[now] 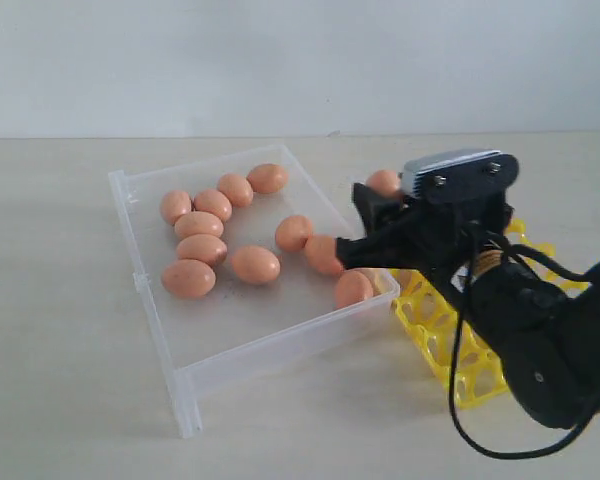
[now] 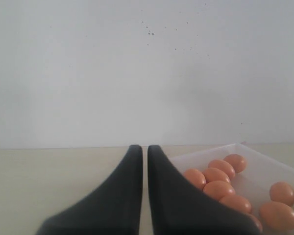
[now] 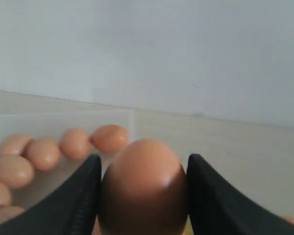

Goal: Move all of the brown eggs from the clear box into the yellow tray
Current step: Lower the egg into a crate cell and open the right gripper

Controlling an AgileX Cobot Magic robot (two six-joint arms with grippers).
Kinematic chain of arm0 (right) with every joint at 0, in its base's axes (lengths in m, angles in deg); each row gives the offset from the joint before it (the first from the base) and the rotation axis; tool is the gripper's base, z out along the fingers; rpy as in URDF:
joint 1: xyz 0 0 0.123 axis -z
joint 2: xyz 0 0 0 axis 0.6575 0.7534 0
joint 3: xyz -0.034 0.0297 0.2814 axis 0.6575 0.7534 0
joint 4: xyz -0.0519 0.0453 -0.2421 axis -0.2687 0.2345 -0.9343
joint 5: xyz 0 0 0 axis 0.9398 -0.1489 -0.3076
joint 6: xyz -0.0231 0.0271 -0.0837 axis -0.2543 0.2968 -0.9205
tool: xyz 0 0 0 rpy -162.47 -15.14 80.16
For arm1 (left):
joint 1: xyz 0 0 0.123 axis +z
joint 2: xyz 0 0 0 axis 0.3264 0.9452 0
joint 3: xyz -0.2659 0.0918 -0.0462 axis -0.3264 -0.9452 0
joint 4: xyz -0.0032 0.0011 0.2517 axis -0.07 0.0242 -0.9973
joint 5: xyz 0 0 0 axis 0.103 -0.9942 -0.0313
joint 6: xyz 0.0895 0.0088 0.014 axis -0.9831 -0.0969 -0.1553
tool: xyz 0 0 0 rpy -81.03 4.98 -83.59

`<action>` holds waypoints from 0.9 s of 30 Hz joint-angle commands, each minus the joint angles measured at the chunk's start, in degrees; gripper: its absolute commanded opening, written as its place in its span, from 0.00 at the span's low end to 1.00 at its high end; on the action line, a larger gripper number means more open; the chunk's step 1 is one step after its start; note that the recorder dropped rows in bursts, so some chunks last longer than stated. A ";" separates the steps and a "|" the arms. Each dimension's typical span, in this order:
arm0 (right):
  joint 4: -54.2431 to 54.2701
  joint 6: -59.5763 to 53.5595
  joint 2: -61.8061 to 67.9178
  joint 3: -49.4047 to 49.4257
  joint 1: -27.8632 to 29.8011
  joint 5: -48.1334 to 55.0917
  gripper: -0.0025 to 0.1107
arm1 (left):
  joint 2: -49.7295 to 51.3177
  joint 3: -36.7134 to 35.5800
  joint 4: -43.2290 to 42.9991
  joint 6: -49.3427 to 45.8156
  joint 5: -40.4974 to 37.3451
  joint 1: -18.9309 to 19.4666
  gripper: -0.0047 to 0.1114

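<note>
My right gripper point(image 3: 143, 164) is shut on a brown egg point(image 3: 142, 186) that fills the gap between its black fingers. In the exterior view this gripper point(image 1: 348, 228) hangs over the right wall of the clear box point(image 1: 230, 355), beside the yellow tray point(image 1: 435, 320), which the arm largely covers. Several brown eggs point(image 1: 200, 225) lie loose in the box, mostly at its back left. The held egg point(image 1: 384, 182) shows in the gripper. My left gripper point(image 2: 143, 149) is shut and empty, high over the table beside the box point(image 2: 264, 159); the exterior view does not show it.
The box's hinged rim flap point(image 1: 180, 400) juts out at its front left corner. A black cable point(image 1: 460, 400) loops down from the right arm in front of the tray. Pale bare tabletop point(image 1: 60, 350) surrounds the box.
</note>
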 commanded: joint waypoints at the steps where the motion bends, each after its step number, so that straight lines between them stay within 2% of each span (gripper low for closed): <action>1: -2.99 7.43 -0.87 2.57 8.86 1.72 0.02 | 0.23 0.13 0.26 -0.26 0.90 -0.16 0.07; 4: -12.28 17.48 -0.87 2.57 16.32 9.42 0.02 | 0.23 0.13 0.26 -0.26 0.90 -0.16 0.07; 6: -26.66 20.11 -0.87 2.57 21.33 8.96 0.02 | 0.23 0.13 0.26 -0.26 0.90 -0.16 0.07; 8: -45.38 21.23 -0.87 1.50 25.39 7.28 0.02 | 0.23 0.13 0.26 -0.26 0.90 -0.16 0.07; 10: -55.64 24.64 -0.87 -0.21 27.65 5.97 0.02 | 0.23 0.13 0.26 -0.26 0.90 -0.16 0.07; 13: -64.83 27.24 -0.76 -3.25 29.19 6.03 0.02 | 0.23 0.13 0.26 -0.26 0.90 -0.16 0.07; 17: -70.58 27.59 0.40 -5.75 29.08 10.43 0.02 | 0.23 0.13 0.26 -0.26 0.90 -0.16 0.07; 27: -62.56 20.19 4.76 -5.92 29.08 10.41 0.02 | 0.23 0.13 0.26 -0.26 0.90 -0.16 0.07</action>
